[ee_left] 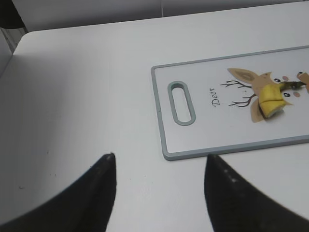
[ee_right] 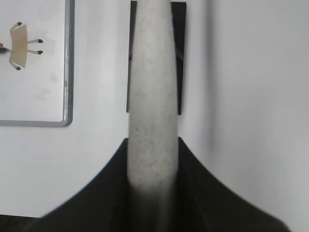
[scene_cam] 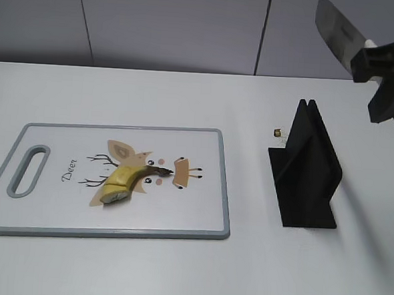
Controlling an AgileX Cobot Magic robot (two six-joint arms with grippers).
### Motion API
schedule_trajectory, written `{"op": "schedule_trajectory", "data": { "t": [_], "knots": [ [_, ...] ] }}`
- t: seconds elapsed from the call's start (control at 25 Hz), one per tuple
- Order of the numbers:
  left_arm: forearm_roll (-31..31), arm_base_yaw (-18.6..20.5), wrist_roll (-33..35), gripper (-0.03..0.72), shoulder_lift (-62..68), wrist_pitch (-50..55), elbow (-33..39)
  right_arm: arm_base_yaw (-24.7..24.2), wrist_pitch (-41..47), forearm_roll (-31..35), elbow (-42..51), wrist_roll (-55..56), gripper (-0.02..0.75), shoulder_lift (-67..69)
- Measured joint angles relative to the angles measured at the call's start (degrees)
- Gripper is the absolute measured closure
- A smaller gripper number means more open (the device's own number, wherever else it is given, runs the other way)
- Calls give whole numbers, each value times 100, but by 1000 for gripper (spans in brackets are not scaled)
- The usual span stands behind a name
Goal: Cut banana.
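Observation:
A short piece of yellow banana (scene_cam: 122,182) with a dark stem lies on the white cutting board (scene_cam: 60,199), over its deer drawing. It also shows in the left wrist view (ee_left: 271,96). My right gripper (scene_cam: 382,78) is shut on a knife with a speckled grey handle (ee_right: 152,96) and holds it high at the upper right, blade (scene_cam: 335,29) pointing up and left, above the black knife stand (scene_cam: 306,167). My left gripper (ee_left: 159,159) is open and empty over bare table left of the board's handle end.
The board has a grey rim and a handle slot (scene_cam: 28,170) at its left end. The black knife stand also shows under the handle in the right wrist view (ee_right: 179,58). A small dark bit (scene_cam: 278,132) lies on the table by the stand.

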Motion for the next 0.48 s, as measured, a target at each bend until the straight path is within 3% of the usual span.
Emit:
{"op": "schedule_trajectory", "data": {
  "t": [0.24, 0.48],
  "knots": [
    [0, 0, 0, 126, 211, -242, -89, 0, 20, -60, -332, -1183, 576, 12],
    [-122, 0, 270, 126, 1489, -876, -361, 0, 73, 221, -747, -2536, 576, 445]
  ]
}}
